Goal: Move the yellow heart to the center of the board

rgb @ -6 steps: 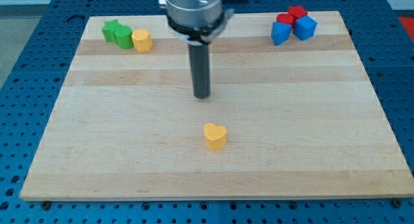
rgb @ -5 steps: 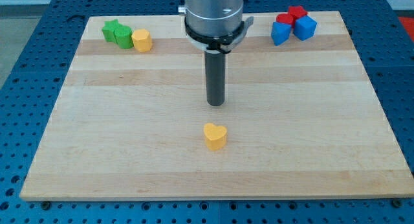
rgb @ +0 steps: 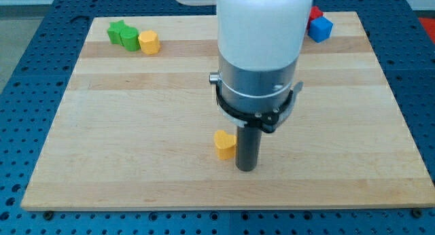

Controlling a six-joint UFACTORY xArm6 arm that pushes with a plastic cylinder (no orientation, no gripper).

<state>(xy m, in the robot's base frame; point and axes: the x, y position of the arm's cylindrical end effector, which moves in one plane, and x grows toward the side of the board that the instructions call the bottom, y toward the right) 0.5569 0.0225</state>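
Moved since earlier frame: my tip [rgb: 247, 168], from 12 o'clock of the yellow heart [rgb: 223, 144] to its 4 o'clock, just beside it; contact unclear. Heart: matte, below centre of pale wooden board [rgb: 122, 126]. No jaws; plain dark rod, nothing held. 11 o'clock: green star [rgb: 116, 30], green cylinder [rgb: 129, 38], yellow block [rgb: 148, 41]. 1 o'clock: blue cube [rgb: 321, 28].

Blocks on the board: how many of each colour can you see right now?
Green: 2, a star and a rounder green block.
Yellow: 2, a yellow block beside the greens and the yellow heart, just to the view's left of my tip.
Blue: 1, a cube.
Red: 1, a red block partly hidden by the arm.
Total: 6 in view; the arm may hide more.
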